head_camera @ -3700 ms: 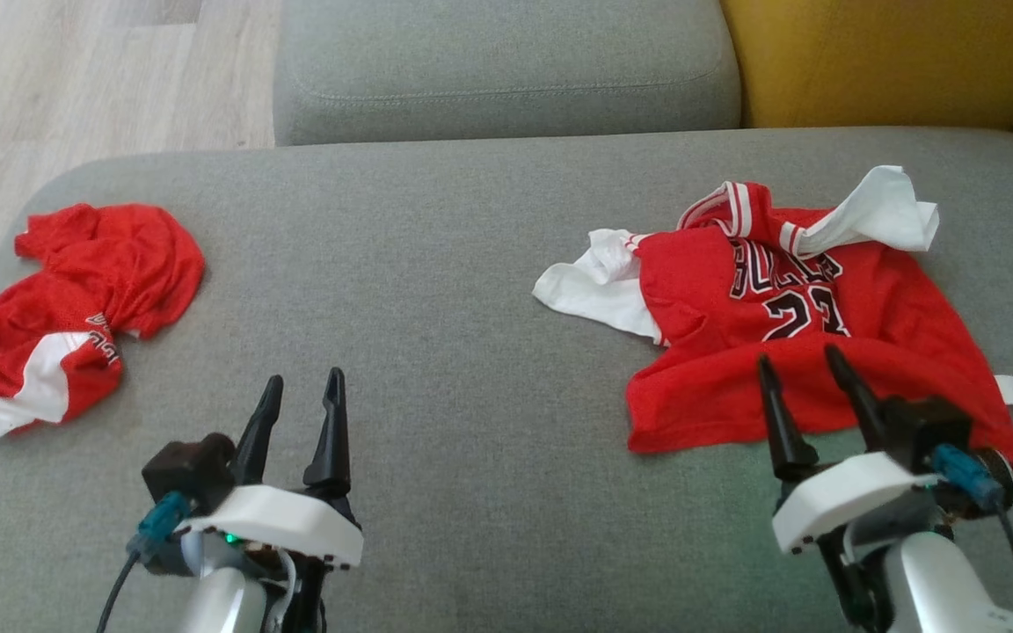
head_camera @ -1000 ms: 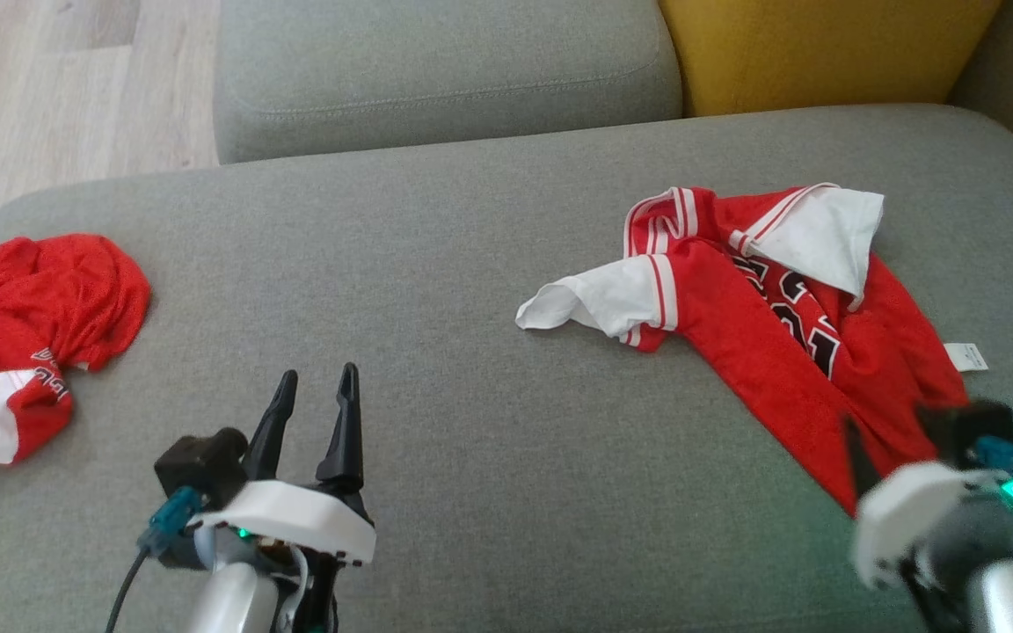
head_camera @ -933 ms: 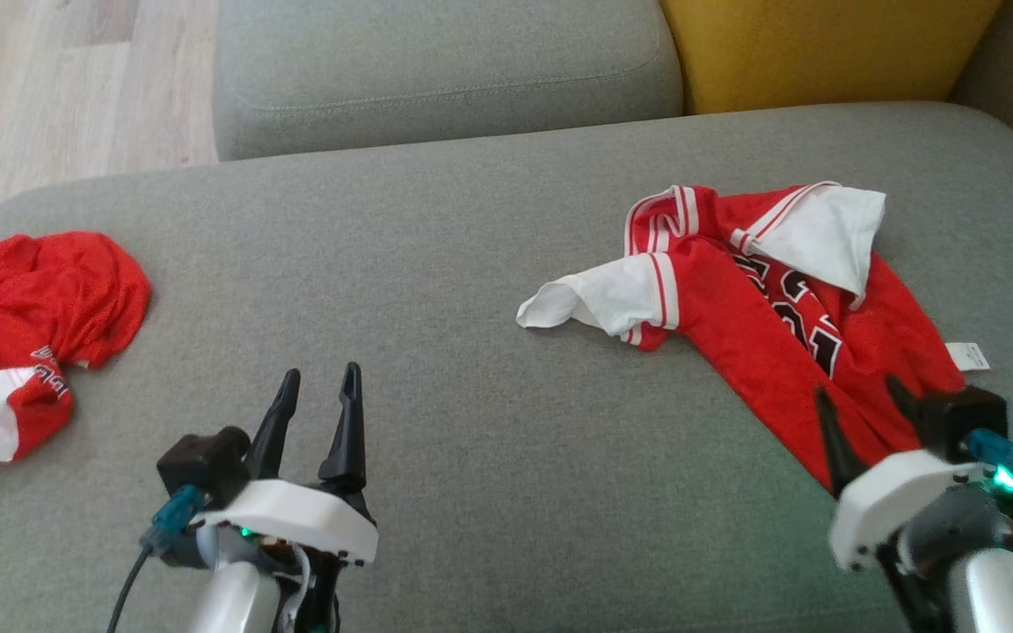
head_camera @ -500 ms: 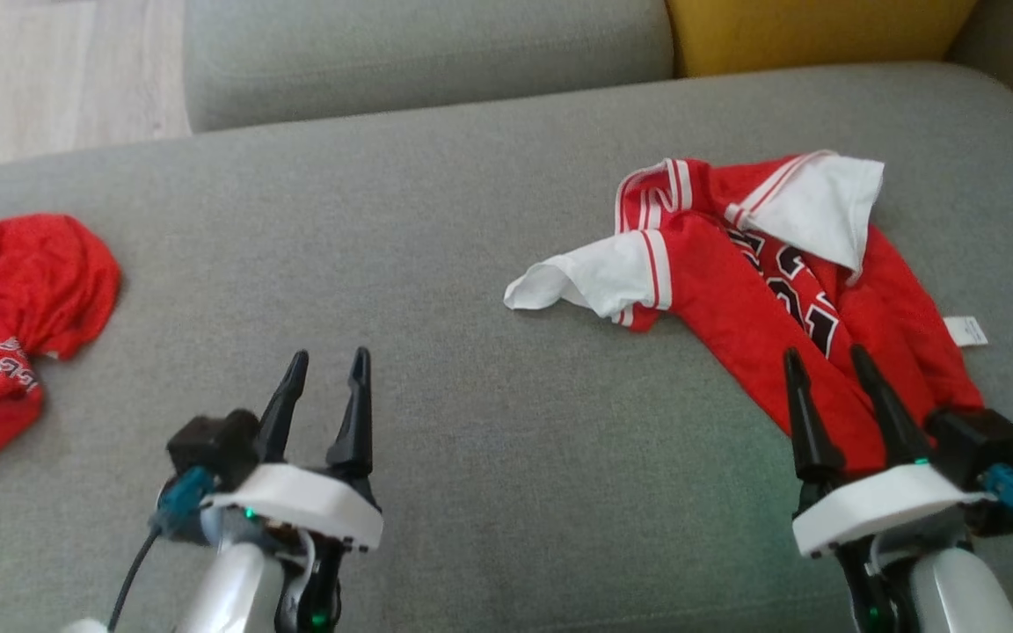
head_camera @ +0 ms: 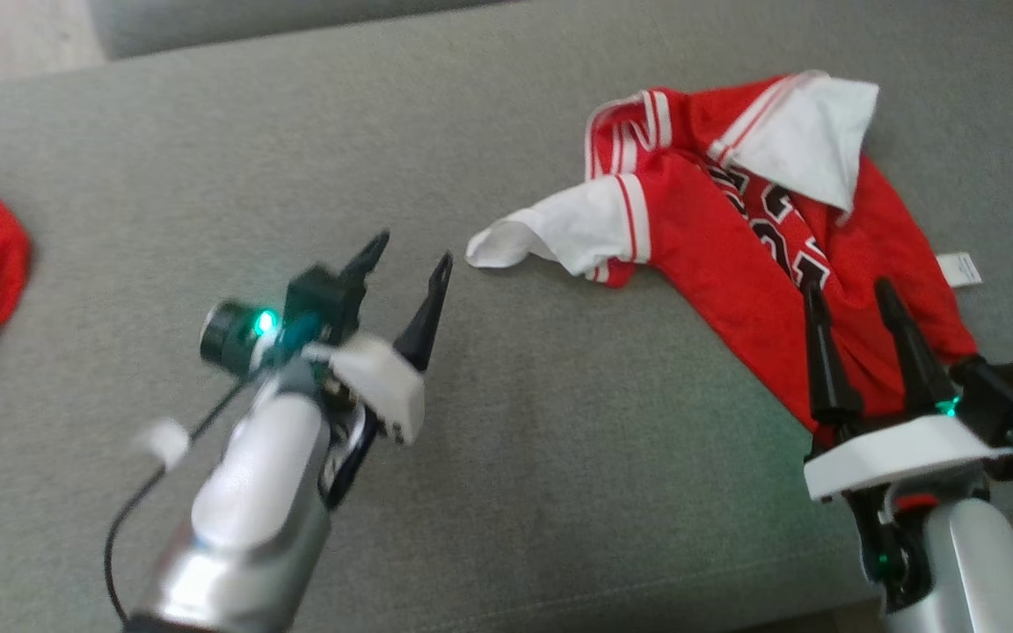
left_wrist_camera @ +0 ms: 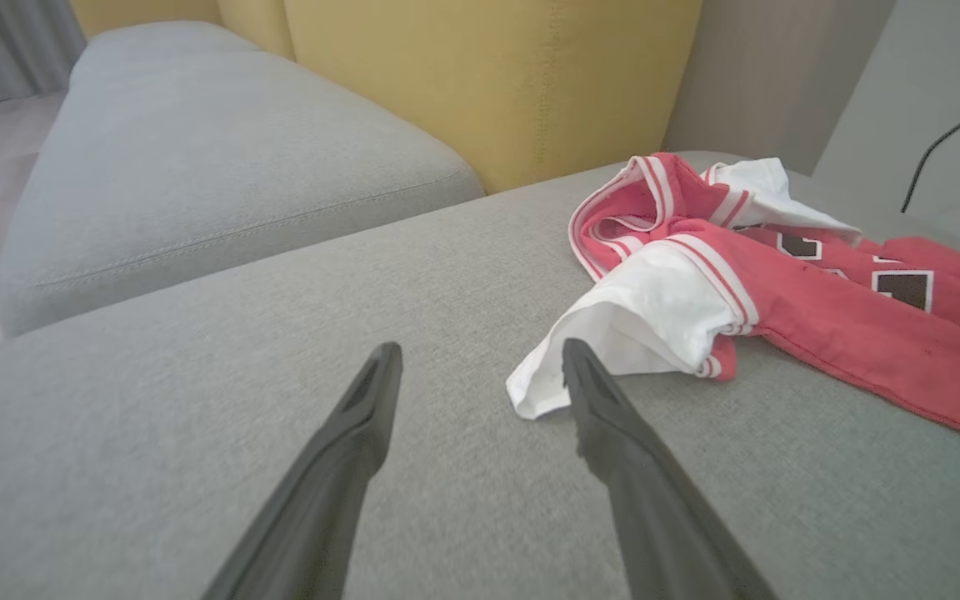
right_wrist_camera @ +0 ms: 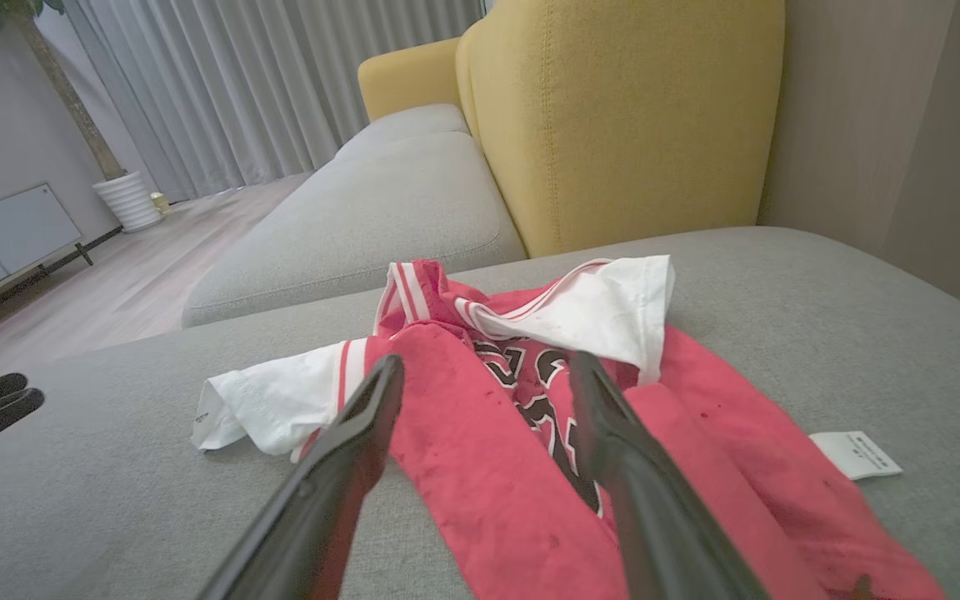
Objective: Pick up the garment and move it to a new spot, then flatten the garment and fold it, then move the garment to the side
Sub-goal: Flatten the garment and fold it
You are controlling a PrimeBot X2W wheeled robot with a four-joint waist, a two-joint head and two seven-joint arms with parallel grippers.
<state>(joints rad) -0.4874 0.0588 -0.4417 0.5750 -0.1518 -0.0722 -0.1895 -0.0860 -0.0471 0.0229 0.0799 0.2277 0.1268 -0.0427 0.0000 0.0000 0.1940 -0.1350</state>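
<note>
Noting red shirt [head_camera: 735, 281] crumpled on right part of sofa [head_camera: 559, 457]: thin mesh, light, limp, likely to sag and bunch. Best pinched at white sleeve [head_camera: 550, 233] and near hem. Both empty, fingers spread: left gripper [head_camera: 412, 249] close to sleeve tip, right gripper [head_camera: 848, 286] over shirt's near edge.

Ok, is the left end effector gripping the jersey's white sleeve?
No, the left end effector is open and empty, just short of the white sleeve.

Red jersey [head_camera: 709, 264] (white sleeves, striped trim) on grey sofa [head_camera: 559, 483].
</note>
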